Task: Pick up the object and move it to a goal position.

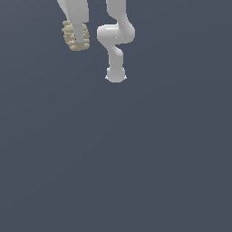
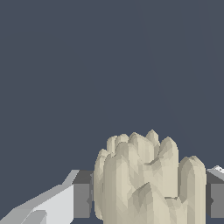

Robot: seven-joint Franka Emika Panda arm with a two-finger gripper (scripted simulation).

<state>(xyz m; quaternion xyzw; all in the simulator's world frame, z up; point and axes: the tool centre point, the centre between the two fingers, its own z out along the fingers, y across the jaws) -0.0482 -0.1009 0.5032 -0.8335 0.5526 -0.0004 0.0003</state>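
The claw [image 1: 78, 38] pinched the beige knobbly lump [image 1: 71, 37] aloft, open room all around. Only the wrist view showed both dark pads [image 2: 82, 200] touching its ridged sides.

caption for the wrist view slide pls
Pale beige, knobbly ridged lump clamped between the gripper's grey fingers over plain dark ground.

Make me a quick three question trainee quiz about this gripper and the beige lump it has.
1. True or false: the beige lump sits between the fingers.
2. In the exterior view, the lump lies toward which side of the arm base? A) left B) right
3. Fill in: the lump's sides look ____, not smooth.

Key:
1. True; a finger presses each flank in the wrist view.
2. A.
3. Bumpy.
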